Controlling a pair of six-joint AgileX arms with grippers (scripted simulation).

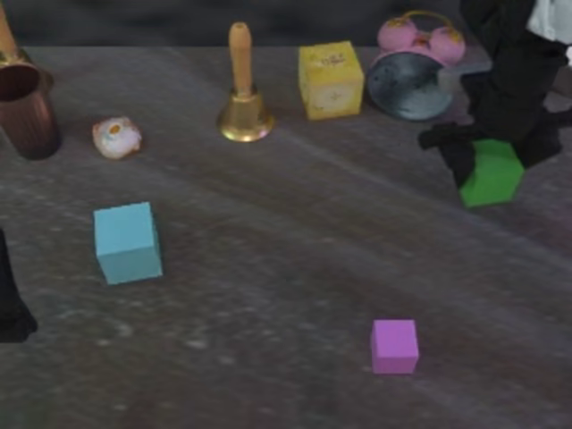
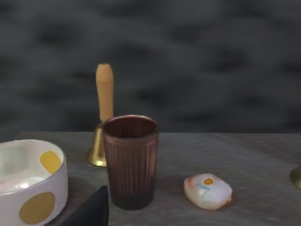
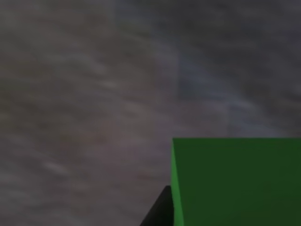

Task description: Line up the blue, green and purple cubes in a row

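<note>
1. Nearest to the front edge of the bench (image 1: 286, 268) sits the purple cube (image 1: 394, 346). It is the smallest of the three plain cubes and lies a bit to the right of the middle, all by itself.
2. A little farther back, on the left side, sits the blue cube (image 1: 128, 242). It is the biggest one and is well apart from the purple cube.
3. At the far left edge, near the front, a dark bit of the left arm (image 1: 12, 308) pokes in. Its gripper can only partly be seen from above. In its wrist view only a dark corner shows, so I cannot tell if it is released or clenched.
4. Farther back on the right is the green cube (image 1: 491, 172). The right gripper (image 1: 487, 143) is right on top of it, with a dark finger on each side, so it looks to be grasping the cube. In the right wrist view the green cube fills the corner, with a dark finger touching its side.
5. Near the back is a row of other things: a brown cup (image 1: 29, 112) at the far left, a small white and orange thing (image 1: 116, 137), a gold bell (image 1: 243, 107) with a wooden handle, and a yellow cube (image 1: 331, 79) with pale marks.
6. Farthest back on the right is a pink alarm clock (image 1: 416, 67), just beside the yellow cube.
7. The left wrist view also shows a white bowl (image 2: 28, 188) with yellow dots, next to the cup.
</note>
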